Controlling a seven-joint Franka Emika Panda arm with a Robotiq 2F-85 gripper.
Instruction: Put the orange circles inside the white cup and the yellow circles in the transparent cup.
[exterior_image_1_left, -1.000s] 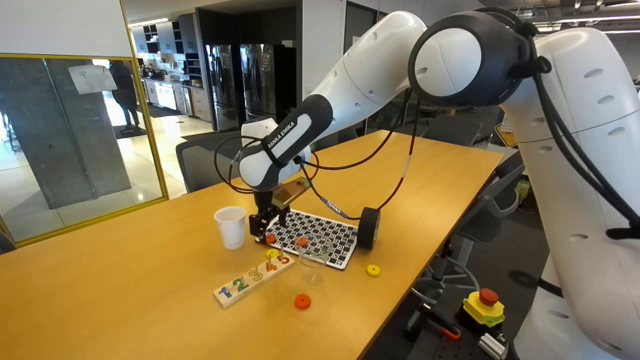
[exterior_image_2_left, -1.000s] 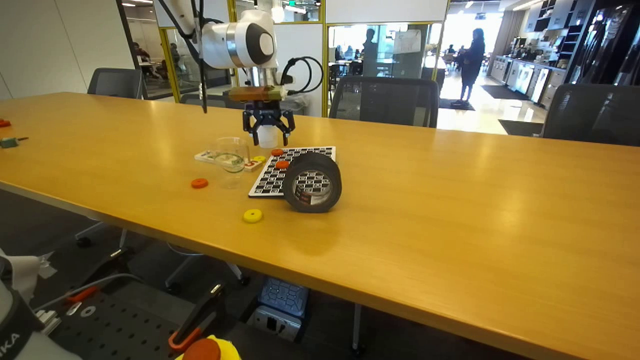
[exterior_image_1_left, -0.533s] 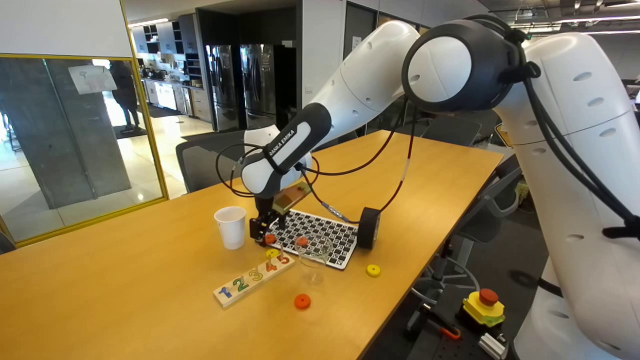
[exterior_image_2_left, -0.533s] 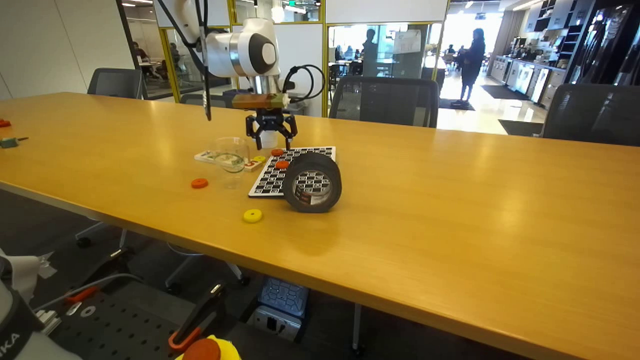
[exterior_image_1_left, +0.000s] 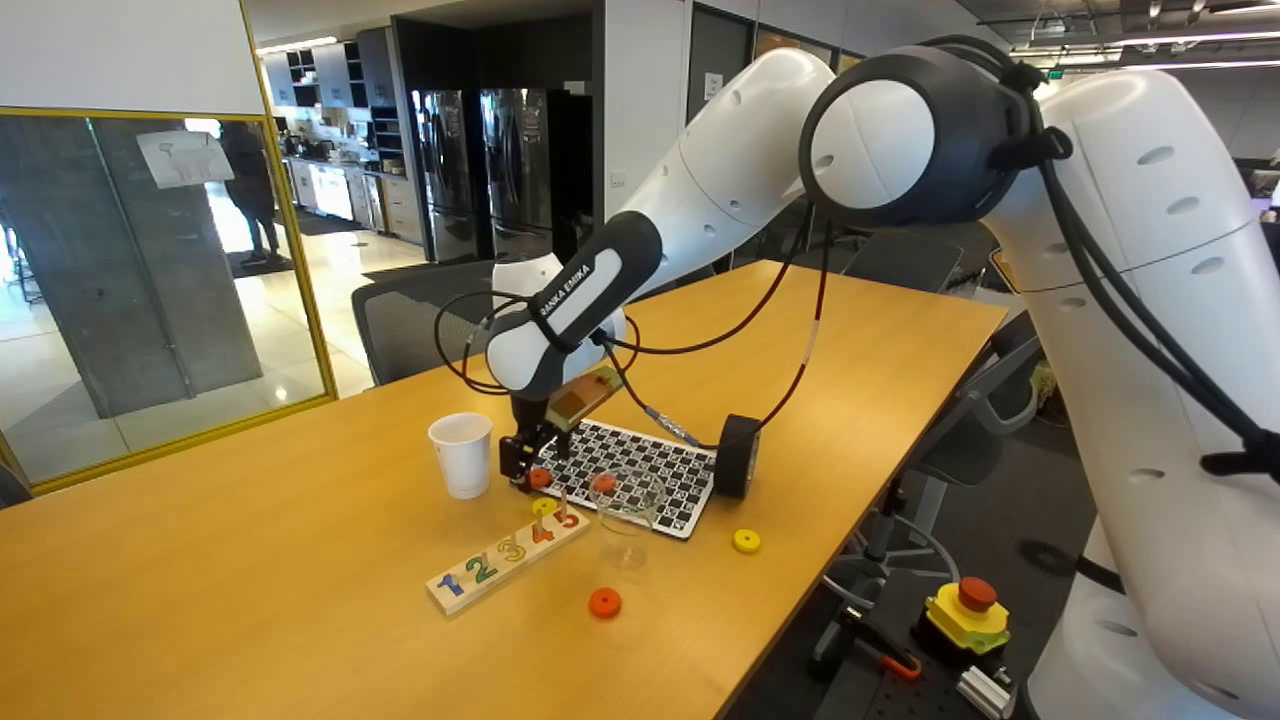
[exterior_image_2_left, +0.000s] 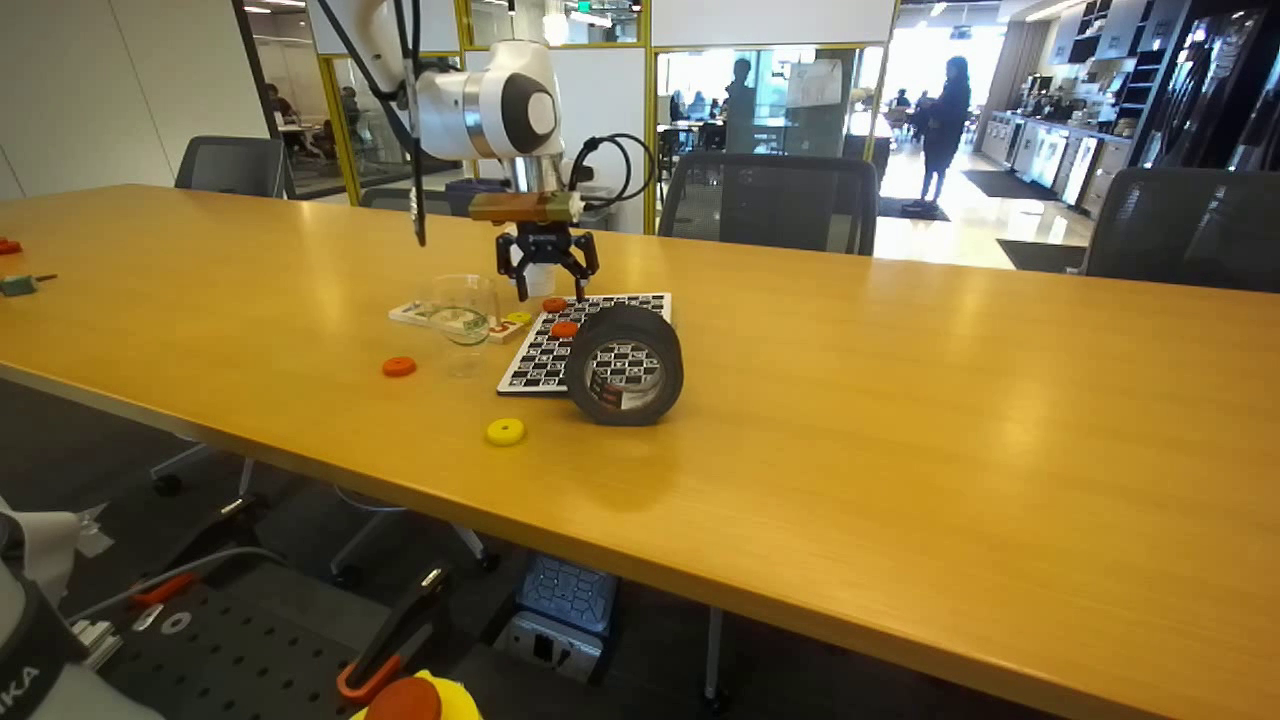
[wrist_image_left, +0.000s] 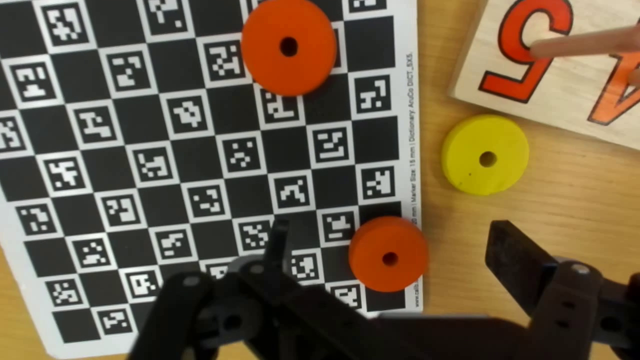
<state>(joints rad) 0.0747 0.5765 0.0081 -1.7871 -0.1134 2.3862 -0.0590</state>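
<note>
In the wrist view my gripper (wrist_image_left: 390, 235) is open, its fingers on either side of an orange circle (wrist_image_left: 379, 274) at the edge of the checkered board, nothing gripped. Farther up the board lies another orange circle (wrist_image_left: 272, 67). A third orange circle (exterior_image_1_left: 604, 603) is on the table near the transparent cup (exterior_image_1_left: 627, 510). Beside the numbered wooden strip sits a yellow circle (wrist_image_left: 465, 160); a second yellow circle (exterior_image_1_left: 746, 541) lies toward the table edge. The white cup (exterior_image_1_left: 465, 462) stands upright close to the gripper; in an exterior view the gripper partly covers the white cup (exterior_image_2_left: 540, 282).
The checkered board (exterior_image_1_left: 670, 460) lies flat below the gripper. At its end a black tape roll (exterior_image_2_left: 625, 365) stands on edge. The wooden strip (exterior_image_1_left: 505, 560) has upright pegs. More red-orange (exterior_image_2_left: 9, 246) and green (exterior_image_2_left: 18, 286) items lie far off along the table.
My gripper has come down toward the orange circle at the board's edge and shifted slightly sideways, with little movement in the last half second. The circles and cups have stayed put.
</note>
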